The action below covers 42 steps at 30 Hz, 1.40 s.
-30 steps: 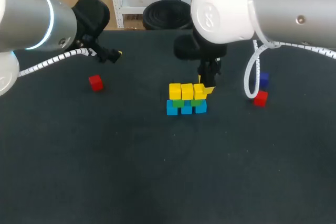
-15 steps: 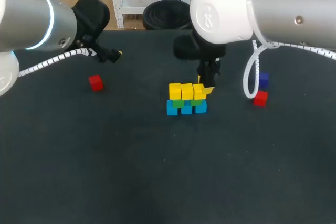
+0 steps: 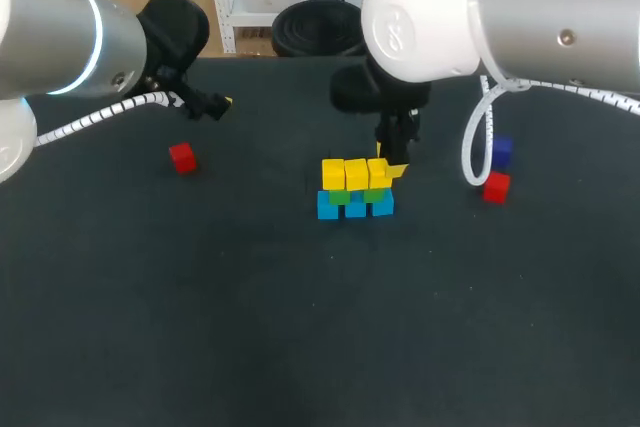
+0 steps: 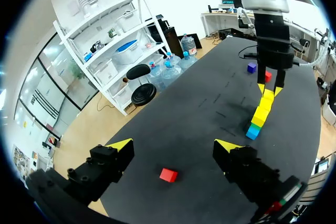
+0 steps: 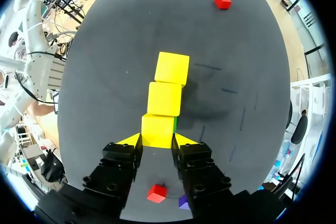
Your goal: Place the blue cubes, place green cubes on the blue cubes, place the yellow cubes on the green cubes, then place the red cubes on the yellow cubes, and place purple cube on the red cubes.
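We find the end yellow cube [image 5: 157, 129] between the fingers of the right pincer [image 5: 157, 139], with both yellow tips against its sides, so the pincer is closed on it. The cube is bright and square-edged. It sits on the green cubes [image 3: 352, 196] over the blue cubes [image 3: 355, 207], in line with two more yellow cubes [image 3: 345, 173] at the middle of the table [image 3: 300, 327]. A red cube [image 3: 496, 187] and the purple cube [image 3: 501, 151] lie to the right. The left pincer [image 4: 173, 145] hangs wide apart and holds nothing, and a second red cube [image 4: 168, 174] lies ahead of it.

stack [image 3: 355, 189] centre, three wide, three high | right gripper [image 5: 157, 139] around its right end cube [image 3: 378, 174] | lone cube [image 3: 181, 157] far left | pair right: far cube [image 3: 501, 151] behind near cube [image 3: 496, 187]
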Tool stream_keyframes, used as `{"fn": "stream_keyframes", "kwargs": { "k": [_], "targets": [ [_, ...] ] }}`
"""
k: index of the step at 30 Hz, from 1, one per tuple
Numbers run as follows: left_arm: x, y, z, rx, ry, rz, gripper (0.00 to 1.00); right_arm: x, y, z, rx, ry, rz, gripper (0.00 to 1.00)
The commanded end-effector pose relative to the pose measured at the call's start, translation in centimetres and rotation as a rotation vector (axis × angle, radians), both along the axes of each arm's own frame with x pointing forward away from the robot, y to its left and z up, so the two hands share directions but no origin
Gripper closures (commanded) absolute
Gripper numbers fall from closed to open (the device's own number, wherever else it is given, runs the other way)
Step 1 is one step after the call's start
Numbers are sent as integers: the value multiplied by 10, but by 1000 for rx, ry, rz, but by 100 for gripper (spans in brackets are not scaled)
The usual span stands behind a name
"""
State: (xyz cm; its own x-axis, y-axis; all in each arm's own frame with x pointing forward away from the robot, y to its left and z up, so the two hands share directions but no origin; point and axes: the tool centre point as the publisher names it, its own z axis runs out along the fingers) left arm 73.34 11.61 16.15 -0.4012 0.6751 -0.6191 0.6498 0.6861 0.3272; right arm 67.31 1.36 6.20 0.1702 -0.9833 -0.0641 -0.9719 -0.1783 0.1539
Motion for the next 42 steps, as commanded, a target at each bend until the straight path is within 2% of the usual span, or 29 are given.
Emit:
{"fn": "stream_keyframes", "kwargs": {
  "k": [1, 19, 20, 22, 23, 25, 42],
  "targets": [
    [1, 1, 0, -2, 1, -3, 0, 2, 0, -2, 0, 3, 0, 100],
    [1, 1, 0, -2, 1, -3, 0, 3, 0, -3, 6, 0, -5, 100],
    [1, 1, 0, -2, 1, -3, 0, 3, 0, -3, 6, 0, -4, 95],
    [1, 1, 0, -2, 1, -3, 0, 3, 0, -3, 3, -2, 1, 68],
    [1, 1, 0, -2, 1, -3, 0, 3, 0, -3, 4, -2, 2, 59],
    [1, 1, 0, -2, 1, -3, 0, 2, 1, -4, 5, -1, 3, 0],
    [1, 1, 0, -2, 1, -3, 0, 2, -1, -2, 12, -2, -6, 0]
  ]
}}
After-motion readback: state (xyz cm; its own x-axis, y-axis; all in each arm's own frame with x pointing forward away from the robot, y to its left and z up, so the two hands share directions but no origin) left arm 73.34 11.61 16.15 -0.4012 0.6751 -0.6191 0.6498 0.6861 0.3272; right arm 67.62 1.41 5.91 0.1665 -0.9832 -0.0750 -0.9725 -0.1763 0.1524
